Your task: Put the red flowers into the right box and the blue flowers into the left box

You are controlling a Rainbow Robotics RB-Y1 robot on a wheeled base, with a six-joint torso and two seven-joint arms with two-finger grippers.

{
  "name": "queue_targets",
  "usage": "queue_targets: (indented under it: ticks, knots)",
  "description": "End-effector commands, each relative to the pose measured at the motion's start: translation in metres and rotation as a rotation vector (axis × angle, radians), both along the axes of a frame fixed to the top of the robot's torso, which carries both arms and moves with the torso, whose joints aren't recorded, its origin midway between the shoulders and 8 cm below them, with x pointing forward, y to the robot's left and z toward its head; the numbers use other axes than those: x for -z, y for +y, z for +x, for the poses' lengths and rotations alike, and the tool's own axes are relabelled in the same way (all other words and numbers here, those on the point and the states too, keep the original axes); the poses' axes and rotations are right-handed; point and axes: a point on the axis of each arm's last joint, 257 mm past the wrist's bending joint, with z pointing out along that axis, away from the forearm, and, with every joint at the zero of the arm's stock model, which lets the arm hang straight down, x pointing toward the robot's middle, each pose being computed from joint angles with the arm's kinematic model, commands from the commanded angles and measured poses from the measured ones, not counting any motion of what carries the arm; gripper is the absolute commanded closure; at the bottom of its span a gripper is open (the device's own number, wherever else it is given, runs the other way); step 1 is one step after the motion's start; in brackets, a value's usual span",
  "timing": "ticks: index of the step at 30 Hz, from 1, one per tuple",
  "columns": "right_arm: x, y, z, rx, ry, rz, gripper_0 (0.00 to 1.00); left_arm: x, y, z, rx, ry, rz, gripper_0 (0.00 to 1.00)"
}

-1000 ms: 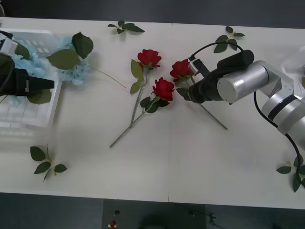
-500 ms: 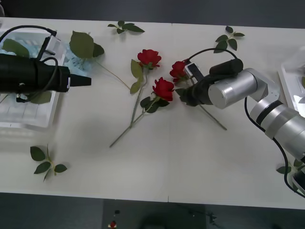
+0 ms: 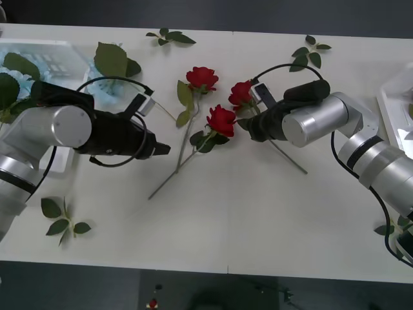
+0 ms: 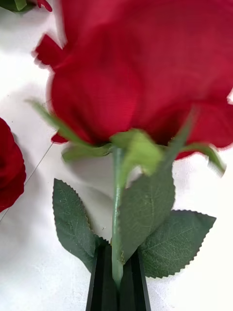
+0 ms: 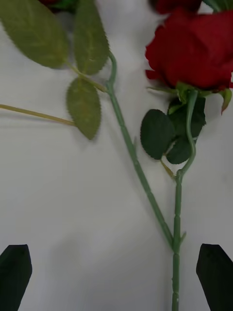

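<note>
Front view: three red flowers (image 3: 221, 120) are seen mid-table, two stems running diagonally toward the near-left, the rightmost rose's toward the near-right. The right gripper (image 3: 250, 127) is clamped on the stem of the rightmost rose (image 3: 241, 93), just under the bloom; its stem trails away under the arm. The left gripper (image 3: 157, 148) is held just left of the forked stem of the other two. The blue flowers (image 3: 103, 92) lie at the left box (image 3: 45, 45), one spilling over its rim. The right box (image 3: 387, 110) is at the far right edge, nearer the right arm.

Right wrist view: black fingers (image 4: 99, 282) are shut on a thin plastic stem; fabric petals and serrated cloth leaves are seen above.

Left wrist view: fingers (image 5: 216, 269) are spread apart, with a knobbly green stem between them, running lengthwise away from the gripper.
</note>
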Motion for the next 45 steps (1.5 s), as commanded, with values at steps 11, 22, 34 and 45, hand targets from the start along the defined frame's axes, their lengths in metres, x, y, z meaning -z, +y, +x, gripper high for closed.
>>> queue_targets:
  ticks: [11, 22, 34, 45]
  knots:
    - [-0.087, -0.05, 0.04, 0.112, -0.121, 0.107, 1.0, -0.027, -0.093, 0.009, 0.169, -0.174, 0.115, 0.17]
    - [-0.136, -0.203, 0.03, 0.3, -0.083, 0.093, 1.0, -0.02, -0.107, 0.014, 0.158, -0.176, 0.105, 0.21]
    - [-0.176, -0.37, -0.036, 0.468, -0.105, 0.014, 1.0, -0.004, -0.102, 0.01, 0.157, -0.139, 0.112, 0.25]
    - [-0.165, -0.479, -0.104, 0.576, -0.137, -0.073, 1.0, 0.036, -0.082, 0.008, 0.139, -0.084, 0.194, 0.37]
